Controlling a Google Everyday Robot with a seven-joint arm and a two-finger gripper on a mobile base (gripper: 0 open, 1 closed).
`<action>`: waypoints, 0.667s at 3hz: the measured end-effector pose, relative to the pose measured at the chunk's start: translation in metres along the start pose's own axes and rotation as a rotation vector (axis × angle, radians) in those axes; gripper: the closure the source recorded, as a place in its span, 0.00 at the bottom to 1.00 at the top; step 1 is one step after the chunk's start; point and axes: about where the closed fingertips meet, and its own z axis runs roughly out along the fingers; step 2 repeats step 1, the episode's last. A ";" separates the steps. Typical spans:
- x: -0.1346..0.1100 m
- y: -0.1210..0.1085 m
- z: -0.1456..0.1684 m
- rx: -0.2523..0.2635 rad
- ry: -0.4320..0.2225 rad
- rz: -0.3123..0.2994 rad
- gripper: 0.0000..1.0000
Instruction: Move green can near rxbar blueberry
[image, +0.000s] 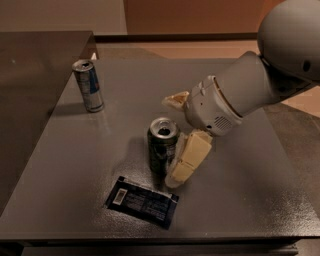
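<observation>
The green can (162, 147) stands upright on the grey table (250, 200), its silver top showing. The rxbar blueberry (142, 201), a dark navy wrapper with a white label patch, lies flat just in front of the can, a small gap apart. My gripper (171, 141) reaches in from the right with its fingers spread around the can. The near finger (189, 159) lies along the can's right side. The far finger (175, 100) is behind the can and apart from it. The jaws look open and not squeezing the can.
A slim silver-and-blue can (88, 85) stands at the table's back left. A darker counter (30, 65) adjoins the table on the left. My bulky grey arm (260, 85) covers the back right of the table.
</observation>
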 end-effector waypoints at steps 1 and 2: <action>0.000 0.000 0.000 0.000 0.000 0.000 0.00; 0.000 0.000 0.000 0.000 0.000 0.000 0.00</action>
